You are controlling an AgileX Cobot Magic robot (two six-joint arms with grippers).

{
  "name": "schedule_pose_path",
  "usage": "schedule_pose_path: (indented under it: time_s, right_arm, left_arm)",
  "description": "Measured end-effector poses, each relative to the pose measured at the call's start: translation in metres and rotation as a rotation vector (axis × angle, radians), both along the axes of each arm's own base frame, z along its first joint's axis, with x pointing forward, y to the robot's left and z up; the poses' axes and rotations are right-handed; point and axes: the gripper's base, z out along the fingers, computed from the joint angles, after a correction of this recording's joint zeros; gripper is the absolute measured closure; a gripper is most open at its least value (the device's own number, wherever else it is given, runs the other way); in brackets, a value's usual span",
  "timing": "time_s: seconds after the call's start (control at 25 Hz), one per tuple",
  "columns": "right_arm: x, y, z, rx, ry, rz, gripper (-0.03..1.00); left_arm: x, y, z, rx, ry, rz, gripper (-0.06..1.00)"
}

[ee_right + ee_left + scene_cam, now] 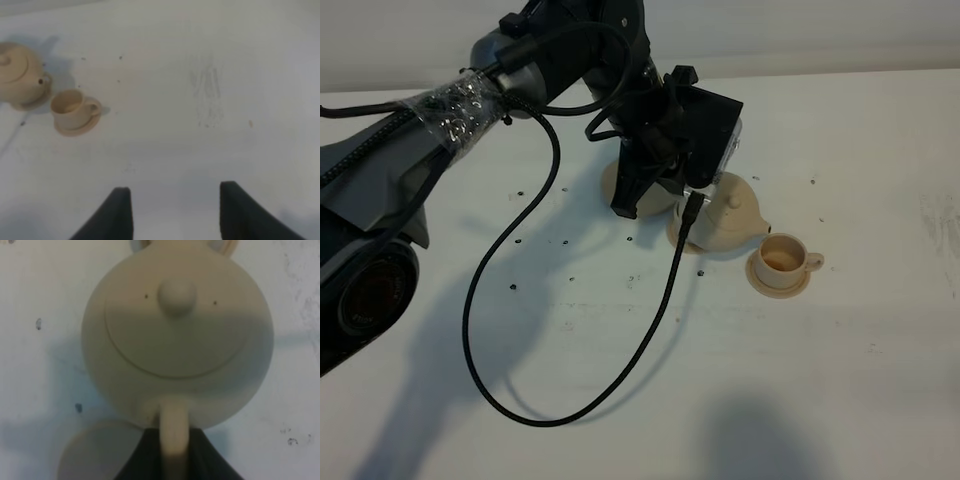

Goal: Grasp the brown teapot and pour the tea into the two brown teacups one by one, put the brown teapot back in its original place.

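Note:
The brown teapot (730,212) is held just left of one brown teacup (782,262), its short spout pointing toward the cup. In the left wrist view I look down on the teapot (177,335) and its knobbed lid. My left gripper (173,440) is shut on its loop handle, and the same gripper (688,200) reaches in from the left. The cup (70,106) stands on its saucer and the teapot (20,75) is beside it. My right gripper (175,187) is open and holds nothing, far from both. Only one teacup shows.
A flat round beige plate (618,185) lies behind the left gripper, mostly hidden, and also shows as a plate (95,452) beside the handle. A saucer rim (682,238) peeks out below the teapot. A black cable (520,400) loops over the white table (840,380).

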Motion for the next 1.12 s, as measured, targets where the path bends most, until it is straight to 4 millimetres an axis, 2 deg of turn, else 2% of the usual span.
schedule_pose_path:
  time_s: [1.12]
  right_arm:
    - [0.0, 0.0, 0.0, 0.0, 0.0, 0.0, 0.56]
  left_arm:
    - [-0.009, -0.015, -0.001, 0.084, -0.092, -0.071, 0.86]
